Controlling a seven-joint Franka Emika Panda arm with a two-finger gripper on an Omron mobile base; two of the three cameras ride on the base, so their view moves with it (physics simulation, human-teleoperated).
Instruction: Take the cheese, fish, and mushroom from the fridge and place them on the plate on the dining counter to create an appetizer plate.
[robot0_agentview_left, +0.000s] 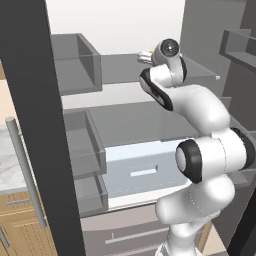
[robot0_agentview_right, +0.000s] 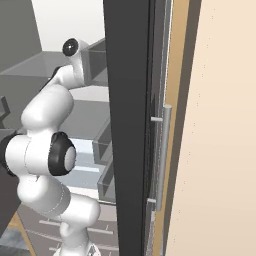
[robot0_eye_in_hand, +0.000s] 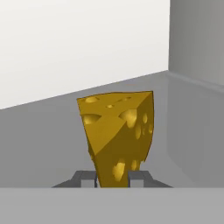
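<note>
Hand view puts the cheese (robot0_eye_in_hand: 119, 138) right in front of the camera: a yellow-gold wedge riddled with round holes, broad flat face on top and narrowing downward to where it meets the gripper (robot0_eye_in_hand: 113, 178). Its narrow lower end sits between the two dark fingertips (robot0_eye_in_hand: 87, 178), which press in on it from either side, so the gripper is pinching the cheese rather than standing spread. Holding it by the thin end makes sense, since that is the part slim enough to fit between the fingers.

Around the wedge lies a grey shelf (robot0_eye_in_hand: 48, 140) with a white back wall behind it and a grey side wall at the right; I cannot tell whether the cheese rests on the shelf or hangs just above it.

Further out, the left base view shows the arm (robot0_agentview_left: 200, 125) reaching up and deep into the open fridge (robot0_agentview_left: 145, 120), its hand at the upper shelf. Below are more grey shelves and a pale blue drawer (robot0_agentview_left: 142, 172). The dark fridge door (robot0_agentview_left: 35, 125) stands open at the left, which gives the arm room to reach in.
</note>
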